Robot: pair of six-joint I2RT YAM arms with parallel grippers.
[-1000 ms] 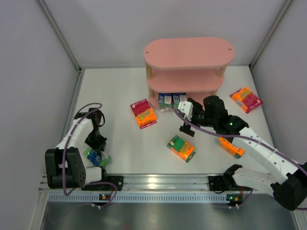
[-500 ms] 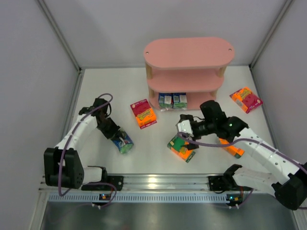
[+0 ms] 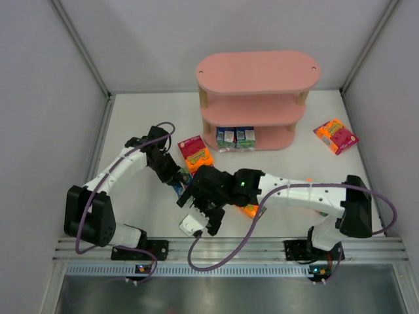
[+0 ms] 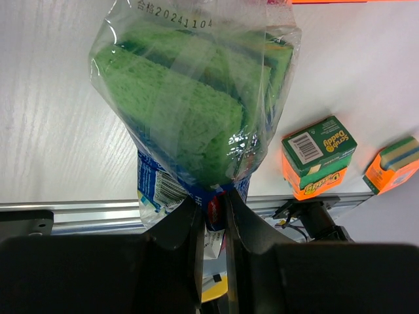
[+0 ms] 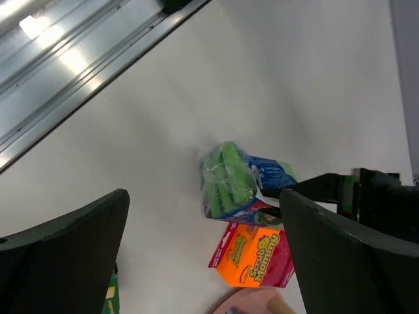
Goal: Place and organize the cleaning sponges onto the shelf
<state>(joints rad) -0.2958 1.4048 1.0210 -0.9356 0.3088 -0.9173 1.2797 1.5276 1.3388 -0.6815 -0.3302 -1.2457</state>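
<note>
My left gripper (image 3: 174,182) is shut on the blue end of a blue/green sponge pack (image 4: 196,111) and holds it over the table left of centre; the pack also shows in the right wrist view (image 5: 237,182). My right gripper (image 3: 200,213) is open wide and empty, just right of and near that pack, its fingers (image 5: 78,242) either side of the view. An orange-and-magenta pack (image 3: 196,154) lies by the pink shelf (image 3: 256,72). Another (image 3: 336,136) lies at the right. Blue/green-and-white packs (image 3: 236,137) stand on the bottom tier. A green-and-orange pack (image 4: 319,157) lies mostly under my right arm.
An orange pack (image 4: 396,163) lies further right, largely hidden by the right arm in the top view. The metal rail (image 3: 229,247) runs along the near table edge. Grey walls enclose the table on both sides and behind.
My left arm carried the blue/green pack right and away from the near edge. My right arm swung left across the table, from by the shelf to beside that pack.
</note>
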